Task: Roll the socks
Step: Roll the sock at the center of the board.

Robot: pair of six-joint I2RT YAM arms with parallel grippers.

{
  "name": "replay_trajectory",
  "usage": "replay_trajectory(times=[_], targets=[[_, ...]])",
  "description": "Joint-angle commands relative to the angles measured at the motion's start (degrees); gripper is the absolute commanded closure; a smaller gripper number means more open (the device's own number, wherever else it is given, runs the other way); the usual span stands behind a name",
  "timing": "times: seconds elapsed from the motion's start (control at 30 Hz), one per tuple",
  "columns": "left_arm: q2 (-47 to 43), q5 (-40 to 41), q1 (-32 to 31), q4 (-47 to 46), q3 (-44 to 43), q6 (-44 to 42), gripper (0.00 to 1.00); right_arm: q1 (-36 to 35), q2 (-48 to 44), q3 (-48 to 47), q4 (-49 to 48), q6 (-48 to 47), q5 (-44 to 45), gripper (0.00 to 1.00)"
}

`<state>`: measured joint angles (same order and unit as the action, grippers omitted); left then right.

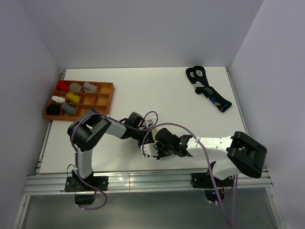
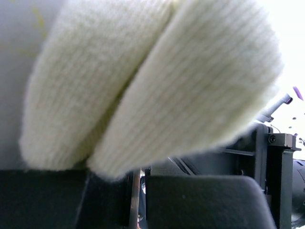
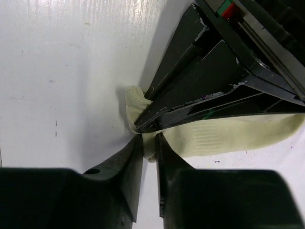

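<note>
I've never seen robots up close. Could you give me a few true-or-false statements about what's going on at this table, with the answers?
1. The left end effector is clamped on a cream sock. True.
2. The black socks lie inside the orange tray. False: they lie on the table at its far right, well apart from the tray at the far left.
3. The tray holds a red bundle and a yellow bundle. True.
4. The right end effector is far from the cream sock. False: its fingertips are right at the sock's edge, beside the left end effector.
</note>
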<state>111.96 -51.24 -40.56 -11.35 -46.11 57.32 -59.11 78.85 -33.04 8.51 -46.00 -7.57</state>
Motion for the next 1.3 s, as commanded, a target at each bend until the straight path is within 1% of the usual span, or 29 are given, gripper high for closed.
replay_trajectory(times=[0.0, 0.03, 0.1, 0.17, 0.2, 0.23, 0.3, 0.33, 0.37, 0.5, 0.53, 0.63, 0.7, 0.73, 0.83, 0.9, 0.93, 1.07, 1.2, 1.23, 1.27], targets=[[-0.2, 3.3, 0.2, 4.0, 1.8, 0.3, 1.0, -0.4, 1.3, -2.8, -0.1, -0.4, 0.0, 0.79], [-0.4, 3.4, 0.2, 3.7, 1.8, 0.5, 1.0, -0.4, 1.7, -3.1, 0.4, -0.4, -0.2, 0.83], [-1.4, 3.6, 0.2, 2.8, 2.1, 1.4, 0.99, -0.5, 2.2, -3.8, 2.4, -0.7, -1.2, 0.86], [-2.4, 5.4, 0.2, 3.5, 2.0, 1.6, 0.94, -0.4, 2.4, -4.5, 4.3, -0.8, -2.1, 0.9], [-3.8, 6.6, 0.2, 3.1, 2.2, 2.1, 0.89, -0.4, 2.4, -4.7, 5.0, -0.8, -2.8, 0.92], [-4.6, 6.6, 0.2, 2.7, 2.5, 2.7, 0.87, -0.3, 2.4, -4.8, 5.5, -0.9, -3.1, 0.92], [-6.8, 9.0, 0.2, 1.2, 3.5, 4.6, 0.85, 0.0, 2.2, -5.2, 7.2, -0.8, -4.6, 0.92], [-7.7, 9.8, 0.2, 0.4, 3.9, 5.3, 0.81, 0.2, 2.2, -5.4, 7.8, -0.8, -5.1, 0.93], [-8.5, 11.2, 0.2, -0.7, 4.9, 6.7, 0.8, 0.4, 2.3, -6.0, 9.1, -0.8, -5.4, 0.93], [-13.2, 15.8, 0.2, -2.9, 6.4, 8.0, 0.72, 1.8, 2.6, -7.5, 12.2, -1.0, -7.8, 0.93], [-14.0, 16.4, 0.2, -3.4, 6.9, 8.1, 0.71, 2.2, 2.6, -7.8, 12.9, -1.0, -9.3, 0.93], [-17.1, 20.3, 0.1, -3.1, 8.0, 7.5, 0.7, 3.6, 3.5, -9.7, 16.0, -1.5, -11.5, 0.93], [-18.8, 22.4, 0.0, -2.3, 8.7, 6.7, 0.7, 4.6, 4.3, -11.4, 18.5, -1.8, -14.6, 0.94], [-19.5, 24.8, 0.1, -2.4, 9.1, 6.5, 0.71, 5.9, 4.6, -12.1, 19.5, -2.0, -15.9, 0.93], [-23.0, 29.2, 0.0, -4.7, 12.6, 8.6, 0.74, 8.7, 6.1, -15.4, 23.7, -3.2, -20.5, 0.93], [-26.2, 32.0, -0.4, -6.7, 15.9, 9.7, 0.75, 11.8, 8.2, -18.4, 27.3, -4.3, -24.0, 0.93], [-27.1, 34.8, -0.7, -6.6, 17.3, 10.2, 0.75, 12.9, 10.3, -20.6, 28.7, -4.5, -25.1, 0.93], [-34.1, 42.5, -2.8, -6.7, 20.4, 10.8, 0.76, 17.3, 15.4, -25.8, 37.1, -6.5, -29.3, 0.93], [-39.4, 50.8, -6.6, -6.2, 22.1, 9.5, 0.75, 19.2, 21.2, -30.8, 44.8, -9.0, -33.1, 0.93], [-40.3, 51.0, -7.2, -6.8, 23.4, 9.6, 0.75, 19.6, 23.5, -32.7, 46.5, -9.7, -34.8, 0.92], [-42.3, 53.6, -7.7, -8.2, 24.2, 9.1, 0.75, 20.2, 24.6, -33.5, 49.2, -10.2, -35.2, 0.92]])
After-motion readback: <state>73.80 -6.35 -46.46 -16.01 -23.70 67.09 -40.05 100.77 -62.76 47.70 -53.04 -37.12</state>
